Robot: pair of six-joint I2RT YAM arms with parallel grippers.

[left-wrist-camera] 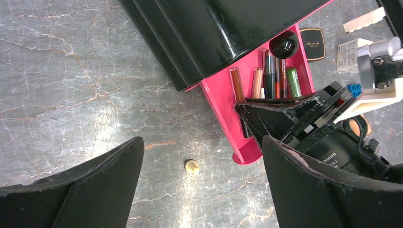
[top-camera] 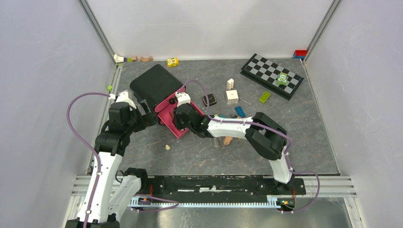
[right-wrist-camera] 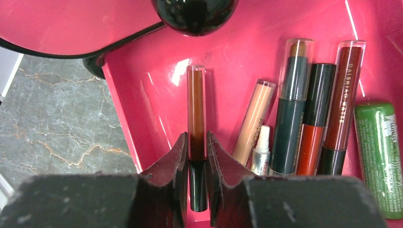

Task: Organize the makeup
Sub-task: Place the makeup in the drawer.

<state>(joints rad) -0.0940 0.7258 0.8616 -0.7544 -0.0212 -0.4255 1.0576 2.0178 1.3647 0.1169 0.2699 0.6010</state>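
Now right fingers point(right-wrist-camera: 172, 164) pinched narrow on brown gloss tube point(right-wrist-camera: 196, 107); tube inside pink tray point(right-wrist-camera: 228, 61), apart from other tubes point(right-wrist-camera: 304, 114). Judgement: keep tube parallel to neighbours, lay flat, release gently, lift straight out. Left fingers point(left-wrist-camera: 95, 185) spread wide, empty, above tabletop point(left-wrist-camera: 57, 71).

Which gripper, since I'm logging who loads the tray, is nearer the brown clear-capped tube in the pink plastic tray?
Right. The right gripper is closed on the brown clear-capped tube inside the pink tray; the left gripper hangs open over the table beside the tray.
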